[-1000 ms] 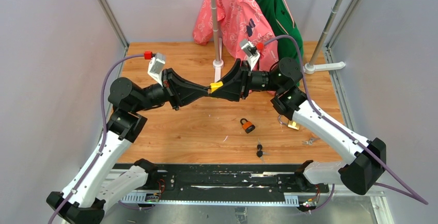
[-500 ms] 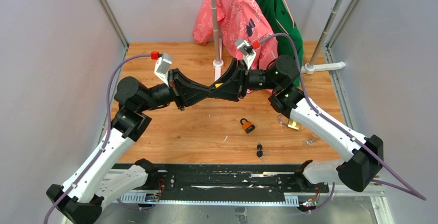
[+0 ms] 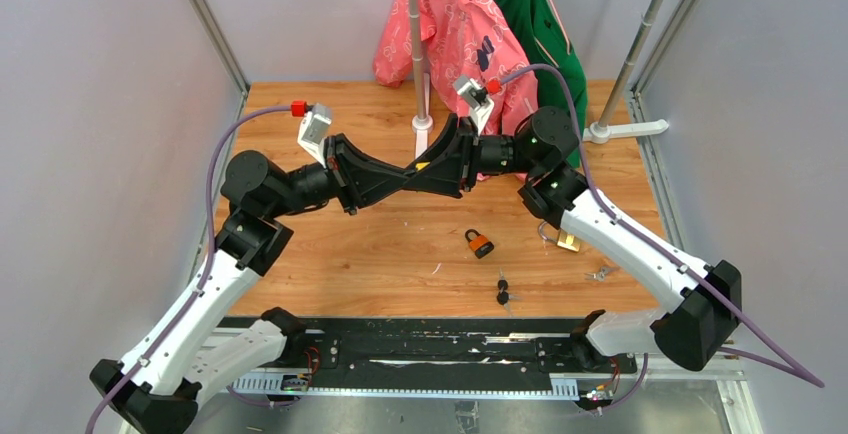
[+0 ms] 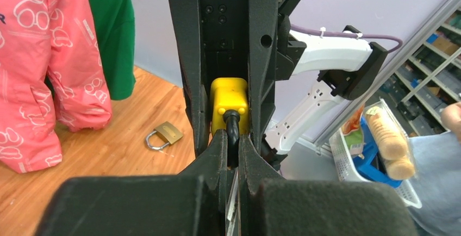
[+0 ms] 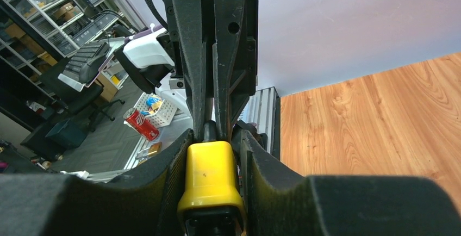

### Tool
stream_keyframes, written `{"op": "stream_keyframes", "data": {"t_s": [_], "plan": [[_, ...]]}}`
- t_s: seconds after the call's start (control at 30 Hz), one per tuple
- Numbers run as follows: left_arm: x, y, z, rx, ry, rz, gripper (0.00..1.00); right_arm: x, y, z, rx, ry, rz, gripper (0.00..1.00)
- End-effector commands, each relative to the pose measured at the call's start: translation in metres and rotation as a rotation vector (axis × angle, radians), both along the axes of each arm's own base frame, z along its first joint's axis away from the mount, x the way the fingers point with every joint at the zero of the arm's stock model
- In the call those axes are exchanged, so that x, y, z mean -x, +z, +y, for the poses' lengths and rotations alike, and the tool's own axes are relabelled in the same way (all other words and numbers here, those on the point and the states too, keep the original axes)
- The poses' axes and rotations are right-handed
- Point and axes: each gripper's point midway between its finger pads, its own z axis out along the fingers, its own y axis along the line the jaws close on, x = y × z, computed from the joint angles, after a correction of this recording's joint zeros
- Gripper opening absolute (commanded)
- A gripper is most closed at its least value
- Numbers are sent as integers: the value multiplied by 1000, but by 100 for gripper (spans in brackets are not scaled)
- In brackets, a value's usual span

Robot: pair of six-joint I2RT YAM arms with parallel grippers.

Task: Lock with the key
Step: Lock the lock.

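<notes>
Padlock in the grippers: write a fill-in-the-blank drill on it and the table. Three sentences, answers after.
1. The padlock in the right gripper is ____.
2. The left gripper is shut on a ____ pushed into it.
3. The lock lying nearest the black keys on the table has an ____ body.
Answers: yellow; key; orange.

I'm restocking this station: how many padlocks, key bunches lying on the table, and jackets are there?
Padlocks: 3 - yellow padlock, orange padlock, brass padlock
Key bunches: 2 - black-headed keys, silver keys
Jackets: 2 - pink jacket, green jacket
Total: 7
</notes>
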Motion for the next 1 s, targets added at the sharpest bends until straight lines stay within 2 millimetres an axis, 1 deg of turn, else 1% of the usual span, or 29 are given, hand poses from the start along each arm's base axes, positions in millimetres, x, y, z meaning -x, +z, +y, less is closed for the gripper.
{"op": "stream_keyframes", "data": {"t_s": [0.0,0.03,0.07,0.1,0.13,0.17,0.27,0.33,0.37,0.5,0.63,0.73,0.8,0.97], "plan": [[-3,-32,-6,-28,-43,141,0,12,9,17,-7,-20,26,0],[-6,-30,-2,-16,-32,146,0,13,9,16,2,-19,23,0],[-8,-28,2,-6,-19,149,0,13,7,15,16,-22,35,7],[-9,-26,5,7,-12,150,0,14,8,14,18,-20,41,24],[-11,-25,8,18,-3,152,0,14,7,14,20,-20,46,39],[-11,-23,10,28,4,153,0,14,8,13,17,-22,50,44],[-12,-18,14,72,13,147,0,16,13,12,-3,-15,59,50],[-11,-14,16,99,11,146,0,16,16,12,-20,-13,68,58],[-11,-11,17,112,12,144,0,15,16,12,-22,-16,70,61],[-8,-1,21,141,10,135,0,13,14,8,-26,-33,84,62],[-5,10,26,150,9,113,0,2,10,-2,-32,-72,113,62],[-4,15,30,158,12,103,0,-5,8,-13,-46,-101,135,62],[-3,17,31,162,8,102,0,-7,6,-17,-47,-107,141,62],[-2,21,32,170,4,95,0,-7,2,-19,-37,-91,150,61]]}}
